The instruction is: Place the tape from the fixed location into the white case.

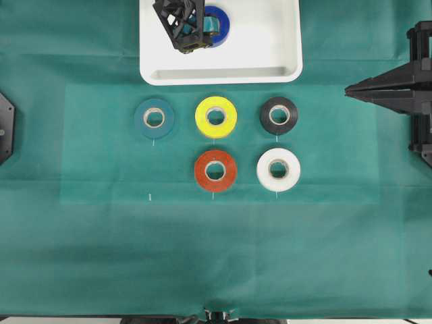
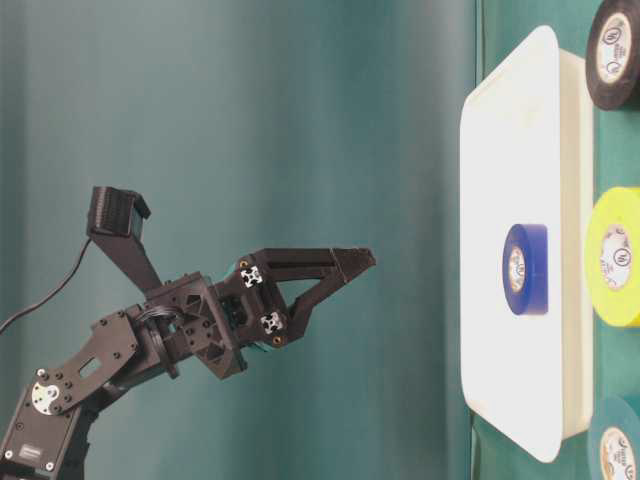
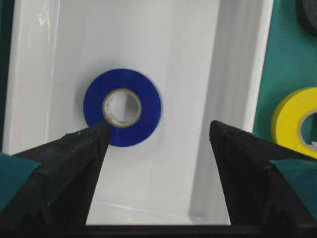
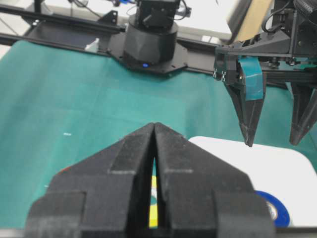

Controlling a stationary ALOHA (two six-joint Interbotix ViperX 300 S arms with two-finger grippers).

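The royal-blue tape (image 1: pixel 220 25) lies flat inside the white case (image 1: pixel 223 73), left of its middle, with its pale core facing up (image 3: pixel 143 114). My left gripper (image 3: pixel 158 130) hangs well above the tape, open, with nothing between its fingers. The table-level view shows a wide gap between that gripper (image 2: pixel 358 266) and the tape (image 2: pixel 530 270) in the case (image 2: pixel 500 180). My right gripper (image 1: pixel 347 89) stays at the table's right edge, shut and empty (image 4: pixel 155 125). From its wrist view I see the left gripper (image 4: pixel 271 141) above the case (image 4: pixel 237 163) and the tape (image 4: pixel 280 210).
In front of the case, rolls lie in two rows on the green cloth: a teal one (image 1: pixel 154 118), a yellow one (image 1: pixel 216 117) and a black one (image 1: pixel 279 115) behind, a red one (image 1: pixel 215 170) and a white one (image 1: pixel 278 169) in front.
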